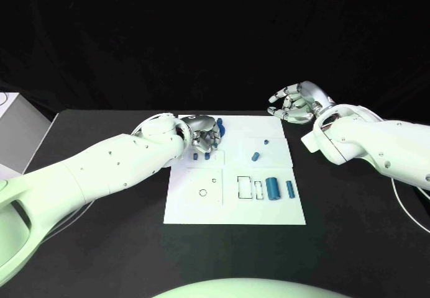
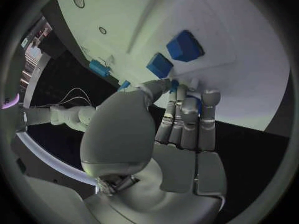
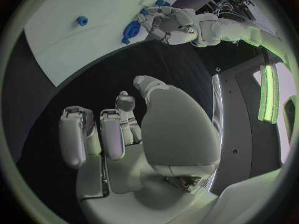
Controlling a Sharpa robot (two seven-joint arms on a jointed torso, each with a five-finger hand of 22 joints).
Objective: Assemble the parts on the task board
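Note:
The white task board (image 1: 233,208) lies mid-table. My left hand (image 1: 202,134) hovers over its far left corner, fingers part open round a dark blue part (image 1: 220,131); blue shows between the fingers (image 2: 196,101) in the left wrist view. The right wrist view shows the same part (image 3: 132,30) at that hand's (image 3: 168,24) fingertips. Two small blue blocks (image 2: 184,46) (image 2: 159,64) stand in the board just on the near side of the hand. My right hand (image 1: 299,103) is off the board's far right corner, fingers half bent and apart, holding nothing.
Other blue parts stand on the board: a peg (image 1: 255,156), a smaller one (image 1: 266,143), and two cylinders (image 1: 271,187) (image 1: 290,189) beside white slots (image 1: 243,186). A white box (image 1: 13,127) sits at the table's far left edge.

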